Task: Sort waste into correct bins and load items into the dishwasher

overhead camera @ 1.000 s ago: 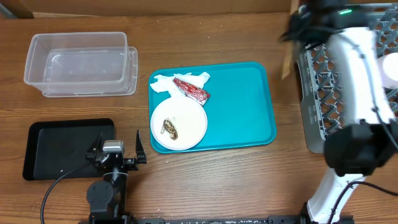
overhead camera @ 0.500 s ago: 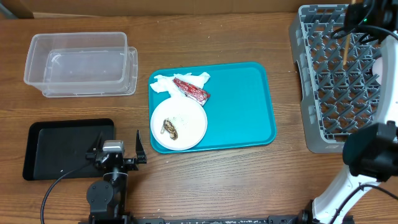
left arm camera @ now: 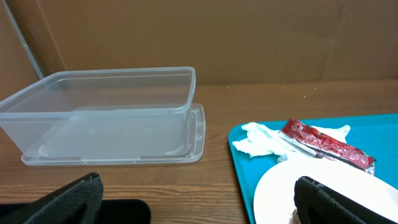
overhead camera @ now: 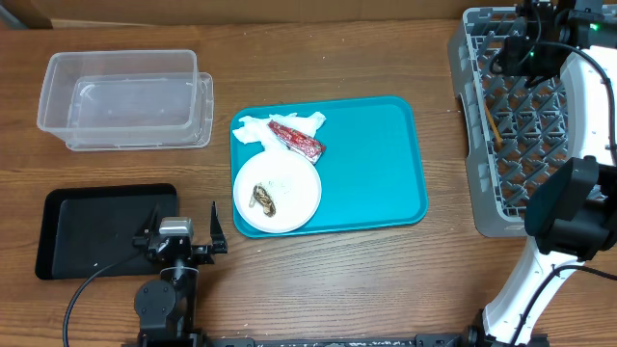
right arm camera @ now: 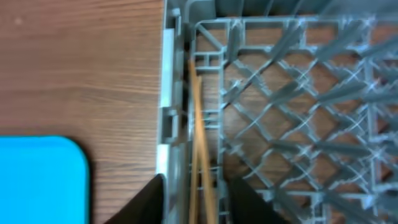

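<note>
Two thin wooden chopsticks (right arm camera: 198, 124) lie side by side inside the grey dish rack (overhead camera: 482, 207), along the rack wall that faces the teal tray (overhead camera: 371, 159). The rack stands on the worktop (overhead camera: 318, 280) just to the right of the teal tray, with a strip of bare wood between them. The right tool (right arm camera: 198, 179) hangs over that same side of the rack. Its two fingers are spread, one on either side of the chopsticks with a gap on each side, so it pinches nothing.

The round white plate (overhead camera: 299, 188) sits on the teal tray in its near left corner, reaching the tray's rim there. A brown food scrap (overhead camera: 262, 199) lies on the left half of the plate. The crumpled white napkin (overhead camera: 253, 127) fills the tray's far left corner, and the red shiny wrapper (overhead camera: 297, 140) lies slantwise across it, just beyond the plate.

The clear plastic tub (overhead camera: 116, 130) stands upright to the left of the teal tray and farther back. It rests on a flat clear base that juts out on the side facing the teal tray. The shallow black tray (overhead camera: 106, 190) also lies to the left of the teal tray, but nearer the robot.

The left tool (overhead camera: 183, 229) hovers between the black tray and the teal tray, close against the black tray's edge. Its fingers are spread as wide as they go with nothing between them, and its camera looks toward the tub and the teal tray's left corner.
</note>
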